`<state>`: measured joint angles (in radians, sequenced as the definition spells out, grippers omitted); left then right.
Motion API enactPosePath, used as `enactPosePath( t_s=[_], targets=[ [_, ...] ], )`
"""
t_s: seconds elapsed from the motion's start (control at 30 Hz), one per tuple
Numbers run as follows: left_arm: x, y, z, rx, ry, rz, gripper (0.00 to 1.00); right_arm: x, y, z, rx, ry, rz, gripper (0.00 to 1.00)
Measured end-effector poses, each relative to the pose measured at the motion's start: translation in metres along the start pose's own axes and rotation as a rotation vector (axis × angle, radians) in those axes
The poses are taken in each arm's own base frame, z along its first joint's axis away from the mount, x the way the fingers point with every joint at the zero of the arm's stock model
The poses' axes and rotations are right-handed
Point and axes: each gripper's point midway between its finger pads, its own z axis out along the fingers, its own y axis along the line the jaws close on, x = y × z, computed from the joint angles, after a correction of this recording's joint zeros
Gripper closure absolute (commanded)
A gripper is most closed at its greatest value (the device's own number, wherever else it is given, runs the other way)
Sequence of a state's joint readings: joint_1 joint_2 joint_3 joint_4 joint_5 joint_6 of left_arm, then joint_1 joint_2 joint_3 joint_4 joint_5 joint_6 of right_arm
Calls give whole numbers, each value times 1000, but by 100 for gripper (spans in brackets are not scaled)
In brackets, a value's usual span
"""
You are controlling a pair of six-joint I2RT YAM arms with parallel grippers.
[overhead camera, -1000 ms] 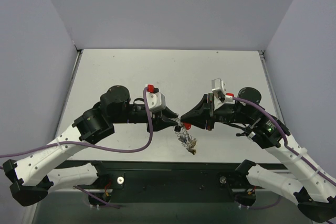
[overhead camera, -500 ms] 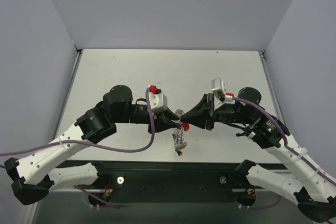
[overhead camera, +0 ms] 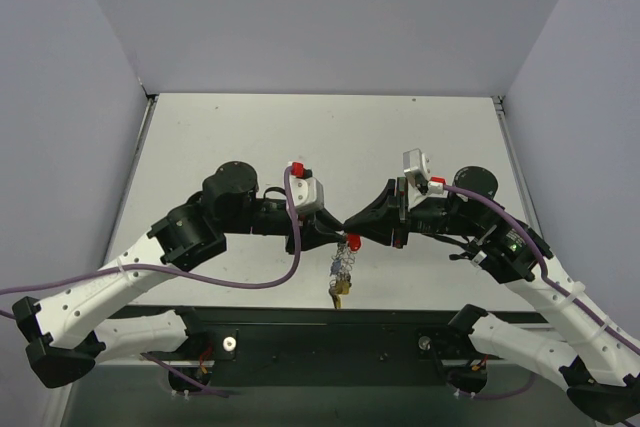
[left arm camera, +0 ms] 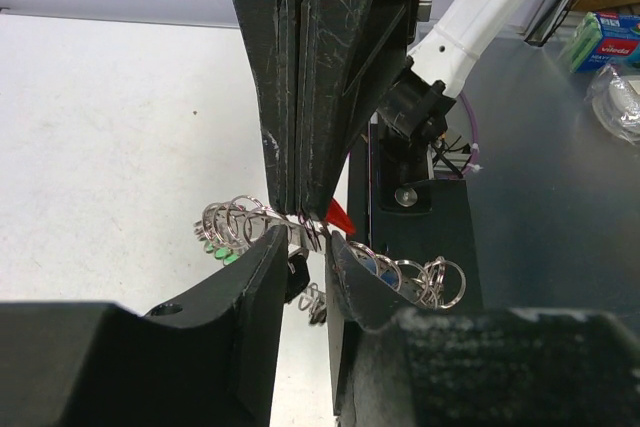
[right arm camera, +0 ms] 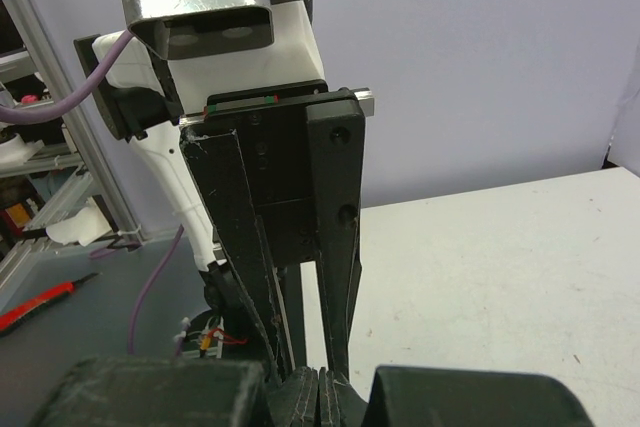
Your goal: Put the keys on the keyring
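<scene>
Reaching inward from either side, both arms are held outstretched above the near part of the table (overhead camera: 250, 137), and their grippers are set tip to tip. The right gripper (overhead camera: 352, 228) is pressed shut on the coiled rim of the keyring (overhead camera: 341, 265), just beside a red key (overhead camera: 352, 242). The left gripper (overhead camera: 334, 231) is placed against it with jaws narrowly apart, the coil being straddled by its fingers (left arm camera: 262, 277). The rest of the keyring is seen hanging below the tips, with a gold tag (overhead camera: 342, 289) at its bottom.
</scene>
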<state>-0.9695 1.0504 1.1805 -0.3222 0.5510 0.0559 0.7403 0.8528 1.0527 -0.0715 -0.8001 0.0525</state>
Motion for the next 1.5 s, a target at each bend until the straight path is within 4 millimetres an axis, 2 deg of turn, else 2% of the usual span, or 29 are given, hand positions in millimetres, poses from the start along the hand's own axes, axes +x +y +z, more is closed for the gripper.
enactPosePath(
  t_s=[0.4, 0.73, 0.9, 1.5],
  targets=[
    [0, 1, 1, 0, -1, 8, 66, 0, 0, 0, 0, 0, 1, 100],
    [1, 1, 1, -1, 2, 9, 67, 0, 0, 0, 0, 0, 0, 100],
    [2, 1, 1, 0, 5, 16, 63, 0, 0, 0, 0, 0, 0, 100],
    [8, 1, 1, 1, 25, 23, 64, 0, 0, 0, 0, 0, 1, 100]
  ],
)
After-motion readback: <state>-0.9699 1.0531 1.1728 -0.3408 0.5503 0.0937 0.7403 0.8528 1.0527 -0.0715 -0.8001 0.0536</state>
